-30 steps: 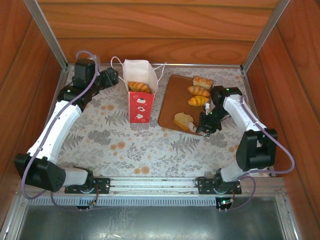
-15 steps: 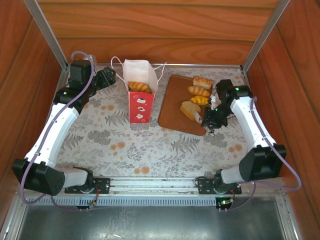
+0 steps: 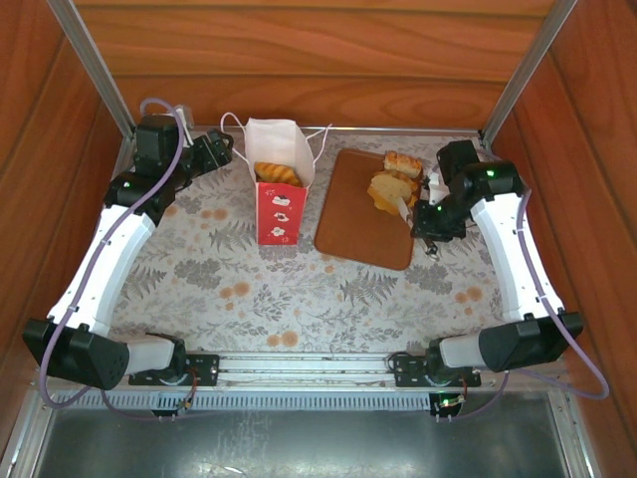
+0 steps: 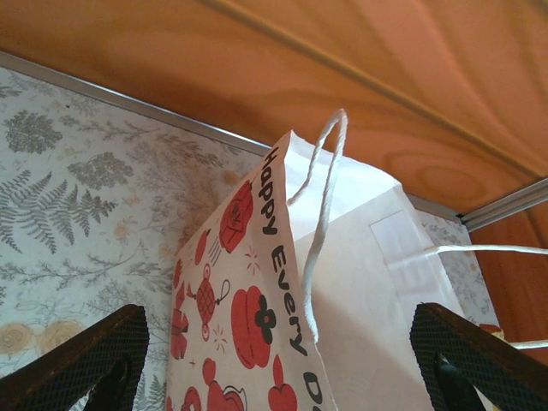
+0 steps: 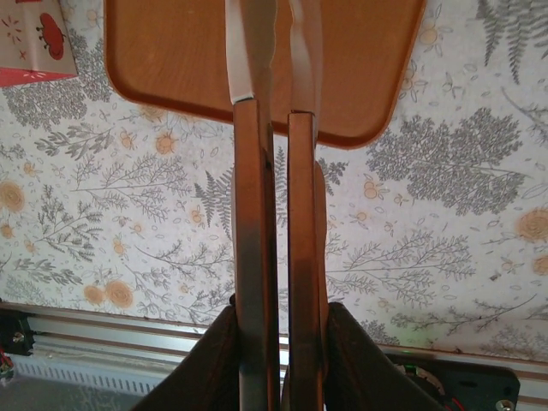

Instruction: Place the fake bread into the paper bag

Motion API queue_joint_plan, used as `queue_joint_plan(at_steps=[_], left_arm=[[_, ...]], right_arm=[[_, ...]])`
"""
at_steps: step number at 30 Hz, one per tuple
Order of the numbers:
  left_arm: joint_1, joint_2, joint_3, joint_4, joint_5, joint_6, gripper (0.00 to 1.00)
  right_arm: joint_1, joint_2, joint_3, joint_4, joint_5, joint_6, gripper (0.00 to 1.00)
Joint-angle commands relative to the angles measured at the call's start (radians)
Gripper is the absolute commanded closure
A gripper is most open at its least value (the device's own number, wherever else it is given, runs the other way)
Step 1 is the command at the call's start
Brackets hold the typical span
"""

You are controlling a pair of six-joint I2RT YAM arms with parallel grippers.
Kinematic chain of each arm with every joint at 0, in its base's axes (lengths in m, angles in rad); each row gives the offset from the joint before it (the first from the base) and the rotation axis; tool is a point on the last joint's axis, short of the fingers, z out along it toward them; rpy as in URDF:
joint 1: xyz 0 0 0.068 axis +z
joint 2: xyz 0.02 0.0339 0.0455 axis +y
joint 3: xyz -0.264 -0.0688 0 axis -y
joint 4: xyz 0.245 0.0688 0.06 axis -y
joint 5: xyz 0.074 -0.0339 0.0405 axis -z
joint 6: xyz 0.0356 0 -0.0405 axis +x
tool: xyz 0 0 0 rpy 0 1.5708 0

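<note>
The white paper bag (image 3: 281, 211) with its red front panel stands upright left of the brown board (image 3: 363, 224). A golden croissant (image 3: 277, 173) lies in the bag's open top. My left gripper (image 3: 227, 151) is open at the bag's left side; in the left wrist view the bag (image 4: 257, 282) stands between the spread fingers (image 4: 94, 360). My right gripper (image 3: 418, 234) is shut on a pair of tongs gripping a flat tan bread slice (image 3: 383, 194), held above the board. Three more pastries (image 3: 402, 161) lie at the board's far end. The right wrist view shows narrow-set fingers (image 5: 253, 214); the slice is hidden there.
Wooden walls and metal corner posts (image 3: 518, 70) close in the floral table (image 3: 249, 289) on three sides. The bag's string handles (image 3: 231, 124) stick out sideways. A metal rail (image 3: 299, 368) runs along the near edge between the arm bases.
My right gripper has lifted the tan slice off the board's near part and carried it up and toward the far end. The left arm has barely shifted.
</note>
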Motion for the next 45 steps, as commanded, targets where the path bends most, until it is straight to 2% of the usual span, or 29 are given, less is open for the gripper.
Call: queue_joint_plan(at_steps=[1,18,29,45], left_arm=[[0.001,0.001,0.036,0.009,0.025,-0.021,0.16],[-0.062,0.087,0.044,-0.037,-0.039,-0.093,0.18],[-0.062,0.172,0.057,-0.025,0.020,-0.117,0.22],[-0.062,0.195,0.019,0.001,-0.008,-0.172,0.39]], right_arm=[[0.019,-0.017,0.061,-0.033,0.043,-0.013,0.74],[0.128,0.050,0.458,-0.154,0.106,0.010,0.74],[0.231,0.084,0.620,-0.164,0.110,0.031,0.74],[0.430,0.274,0.855,-0.057,0.075,0.046,0.75]])
